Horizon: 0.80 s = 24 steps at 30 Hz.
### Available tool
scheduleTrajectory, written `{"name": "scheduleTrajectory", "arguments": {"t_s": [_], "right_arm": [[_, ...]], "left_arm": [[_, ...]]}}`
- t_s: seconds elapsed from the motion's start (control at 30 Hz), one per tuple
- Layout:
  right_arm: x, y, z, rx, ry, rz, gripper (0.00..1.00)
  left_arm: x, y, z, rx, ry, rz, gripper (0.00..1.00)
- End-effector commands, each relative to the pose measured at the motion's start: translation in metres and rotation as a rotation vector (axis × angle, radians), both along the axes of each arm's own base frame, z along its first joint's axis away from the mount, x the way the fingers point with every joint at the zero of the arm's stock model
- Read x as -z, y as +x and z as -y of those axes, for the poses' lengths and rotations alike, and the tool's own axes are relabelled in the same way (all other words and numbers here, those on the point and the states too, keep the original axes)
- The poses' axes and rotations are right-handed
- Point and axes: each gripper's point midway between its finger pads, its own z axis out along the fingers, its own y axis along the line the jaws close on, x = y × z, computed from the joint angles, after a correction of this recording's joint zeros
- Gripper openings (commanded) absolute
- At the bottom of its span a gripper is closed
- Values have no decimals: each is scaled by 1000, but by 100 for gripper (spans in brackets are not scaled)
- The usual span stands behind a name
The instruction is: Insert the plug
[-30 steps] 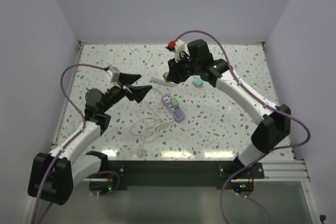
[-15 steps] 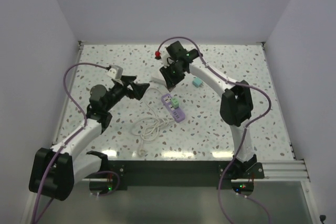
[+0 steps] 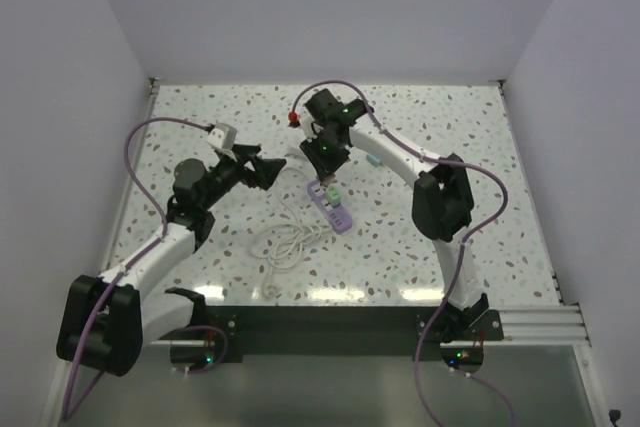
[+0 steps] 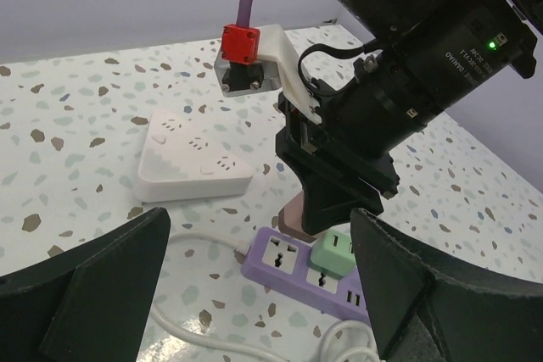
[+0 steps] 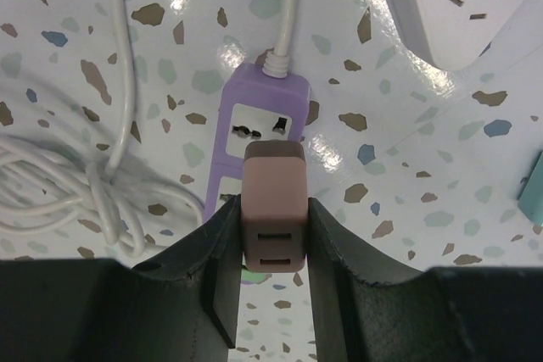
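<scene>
Standing beside pink plug (image 5: pixel 273 205): green plug (image 4: pixel 337 252) in strip (image 4: pixel 276 258)

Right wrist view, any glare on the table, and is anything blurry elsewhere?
Right wrist view: white glare patches on the glossy table beside the purple power strip; the pink plug is sharp. Left wrist view: its own dark fingers are soft at the bottom. Top view: light reflections streak the table's near edge.

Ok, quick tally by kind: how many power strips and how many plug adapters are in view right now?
Power strips: 2 (purple strip, white strip)
Plug adapters: 3 (pink adapter in the right gripper, green adapter on the purple strip, teal adapter lying loose)
Total: 5
</scene>
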Motion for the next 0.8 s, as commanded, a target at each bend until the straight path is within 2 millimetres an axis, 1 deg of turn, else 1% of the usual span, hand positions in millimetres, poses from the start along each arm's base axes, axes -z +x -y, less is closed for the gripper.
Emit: {"name": "scheduleTrajectory", "arguments": {"t_s": [0.0,0.2,0.57,0.77], "right_arm": [[-5,-1,0,19,-33,11,0],[7,-4,2,28,-60,-11,0],[14,-1,4,46,-87,-14,0],[22,0,5,56,-105,-17,0]], "left_arm": [[-22,6,-1,-1,6,69,93],[-23,5,0,7,4,71,93],[-24,4,0,9,4,71,93],[-25,3,0,10,4,74,93]]}}
